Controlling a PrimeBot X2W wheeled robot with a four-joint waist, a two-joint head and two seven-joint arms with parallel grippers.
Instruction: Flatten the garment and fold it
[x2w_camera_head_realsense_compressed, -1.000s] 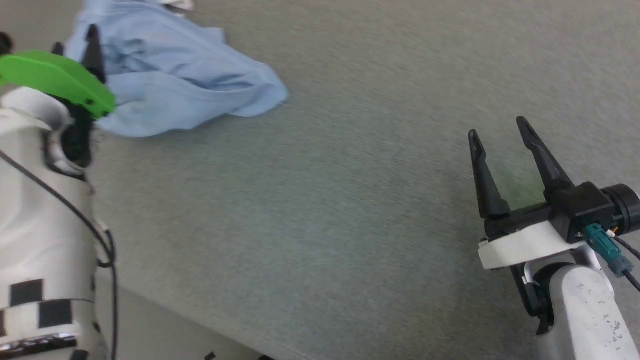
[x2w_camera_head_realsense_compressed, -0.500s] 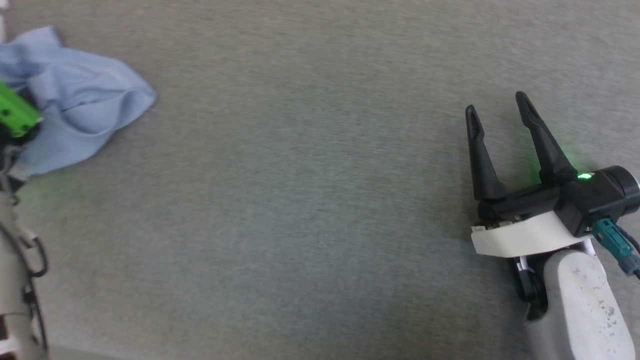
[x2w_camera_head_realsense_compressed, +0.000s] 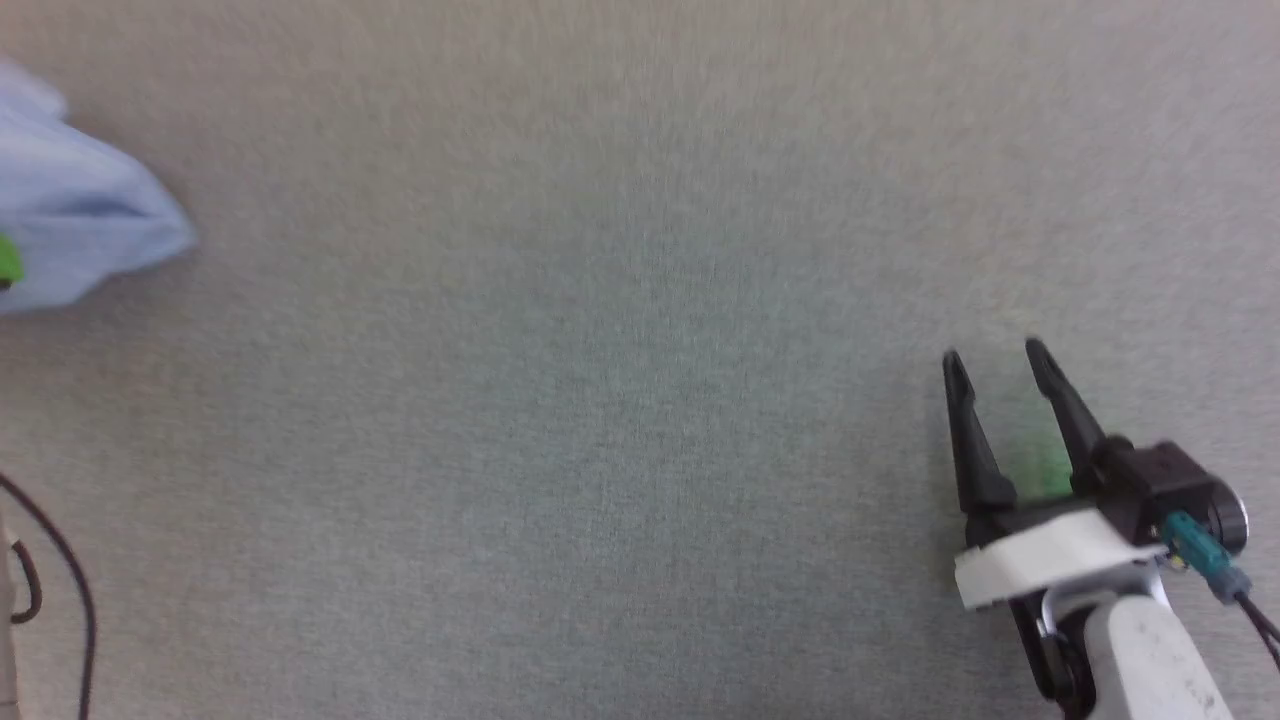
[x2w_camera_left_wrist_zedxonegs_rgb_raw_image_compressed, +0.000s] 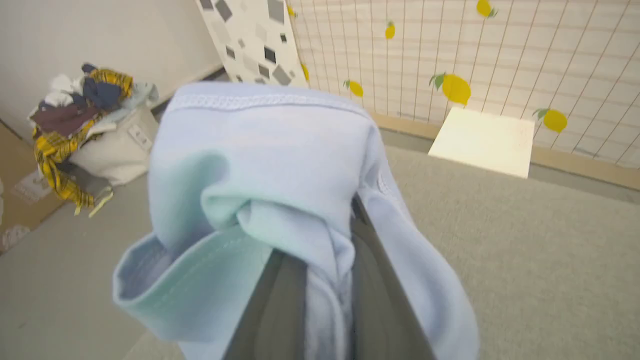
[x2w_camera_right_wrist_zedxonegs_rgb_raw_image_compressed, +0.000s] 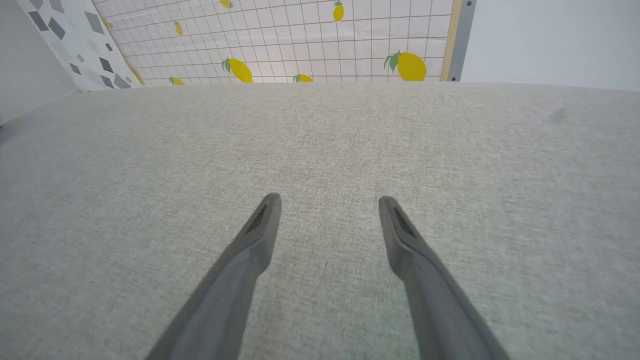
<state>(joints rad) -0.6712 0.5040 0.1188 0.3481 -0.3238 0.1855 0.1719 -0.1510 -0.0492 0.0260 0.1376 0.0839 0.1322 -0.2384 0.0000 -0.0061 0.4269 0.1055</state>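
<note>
The garment (x2w_camera_left_wrist_zedxonegs_rgb_raw_image_compressed: 265, 165), a light blue knit shirt, hangs bunched over my left gripper (x2w_camera_left_wrist_zedxonegs_rgb_raw_image_compressed: 327, 270) in the left wrist view. A fold of it is pinched between the two dark fingers (x2w_camera_left_wrist_zedxonegs_rgb_raw_image_compressed: 280, 305), and the fingertips are hidden under the cloth. In the head view one blue lobe of the garment (x2w_camera_head_realsense_compressed: 70, 230) lies at the far left edge of the grey surface (x2w_camera_head_realsense_compressed: 620, 400). My right gripper (x2w_camera_head_realsense_compressed: 993, 362) stands open at the lower right, far from the cloth. In the right wrist view the right gripper (x2w_camera_right_wrist_zedxonegs_rgb_raw_image_compressed: 330, 202) holds nothing between its spread fingers.
A pale basket heaped with mixed clothes (x2w_camera_left_wrist_zedxonegs_rgb_raw_image_compressed: 85, 115) stands on the floor beyond the surface's left side. A white square block (x2w_camera_left_wrist_zedxonegs_rgb_raw_image_compressed: 482, 142) sits by a lemon-patterned grid wall (x2w_camera_left_wrist_zedxonegs_rgb_raw_image_compressed: 450, 55). The grey surface's far edge (x2w_camera_right_wrist_zedxonegs_rgb_raw_image_compressed: 320, 85) stops short of that wall.
The head camera has swung, so the garment slid from upper left to the left edge of the picture and the left arm left it. The right gripper sits lower in the picture, still open.
</note>
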